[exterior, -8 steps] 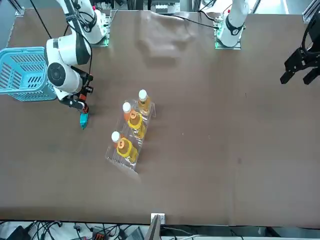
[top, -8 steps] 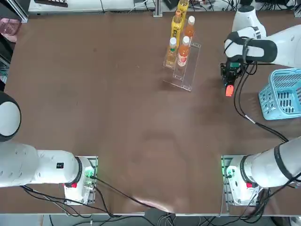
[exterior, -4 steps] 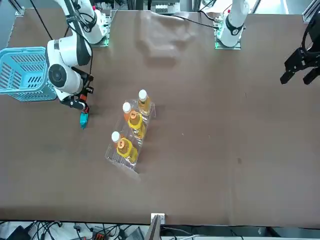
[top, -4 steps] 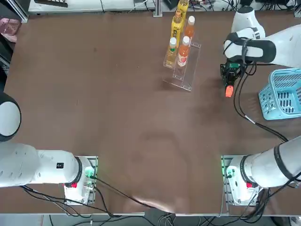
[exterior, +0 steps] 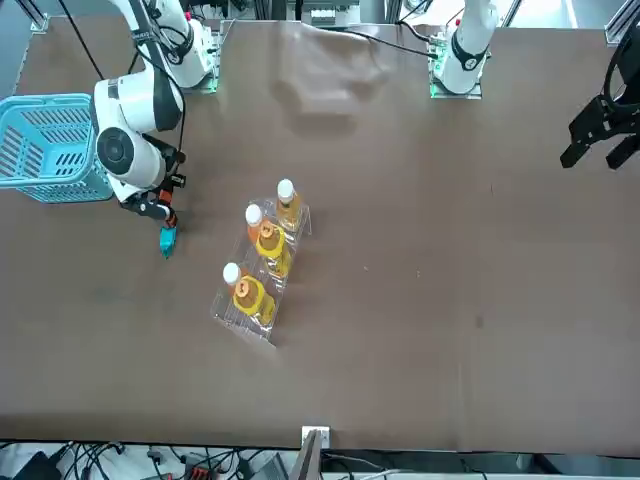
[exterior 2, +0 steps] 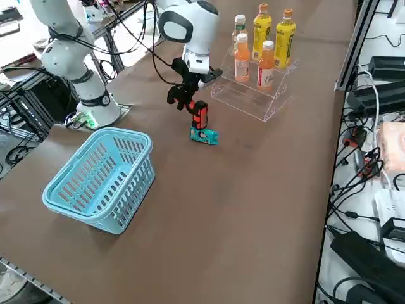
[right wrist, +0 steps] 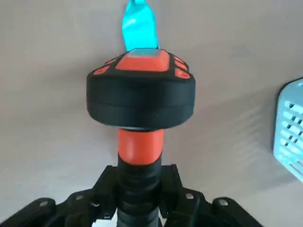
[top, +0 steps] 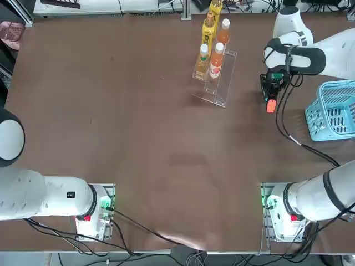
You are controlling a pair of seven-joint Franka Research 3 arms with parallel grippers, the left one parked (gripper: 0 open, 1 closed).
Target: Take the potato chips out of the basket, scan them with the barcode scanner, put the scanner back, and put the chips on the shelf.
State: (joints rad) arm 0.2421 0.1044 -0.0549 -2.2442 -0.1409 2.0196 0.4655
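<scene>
My right gripper point(exterior 2: 185, 95) is shut on the handle of the barcode scanner point(exterior 2: 199, 116), a black device with red-orange parts. It holds the scanner head-down just above the potato chips point(exterior 2: 204, 135), a small teal packet lying flat on the table. In the right wrist view the scanner point(right wrist: 141, 94) fills the middle and the chips point(right wrist: 138, 26) show just beyond its head. The front view has the chips point(exterior: 167, 240) just under the gripper point(exterior: 155, 207). The light-blue basket point(exterior 2: 101, 177) stands apart, on the side away from the clear shelf point(exterior 2: 243, 101).
Several orange and yellow bottles point(top: 213, 52) stand on the shelf point(top: 221, 91). The basket point(top: 333, 111) sits at the table's right edge in the top view. The gripper's black cable point(top: 288, 133) trails over the table toward the right arm's base.
</scene>
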